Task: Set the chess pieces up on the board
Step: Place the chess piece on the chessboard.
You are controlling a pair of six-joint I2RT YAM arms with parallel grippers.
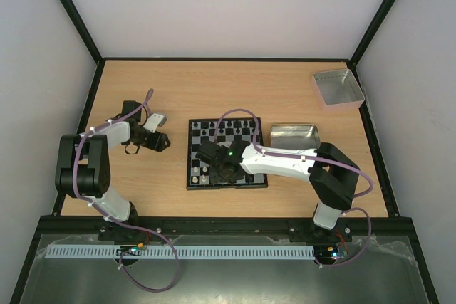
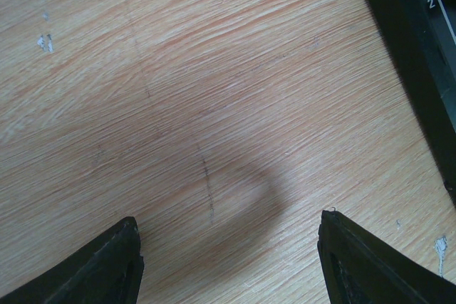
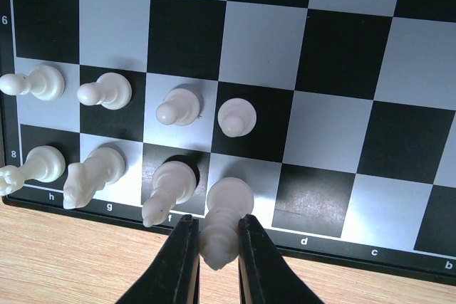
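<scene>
The right gripper [image 3: 217, 224] has its two black fingers pressed in on the upper part of a white piece [image 3: 229, 196]. That piece's foot sits over the light back-row square between the f and d marks, though from here I can't tell if it actually rests on the board [image 3: 342, 253]. Just beside it, three more white pieces [image 3: 169, 184] fill the same row out to the h corner. Four white pawns [image 3: 178, 107] stand in the row ahead. From above, a line of black pieces [image 1: 224, 127] stands along the far edge, too small to name. A grey metal tray [image 1: 292, 135] lies just right of the board. Off to the left, the left gripper [image 2: 228, 247] hangs with its fingers spread wide over the bare wooden table [image 2: 178, 105], holding nothing, near the board's rim.
</scene>
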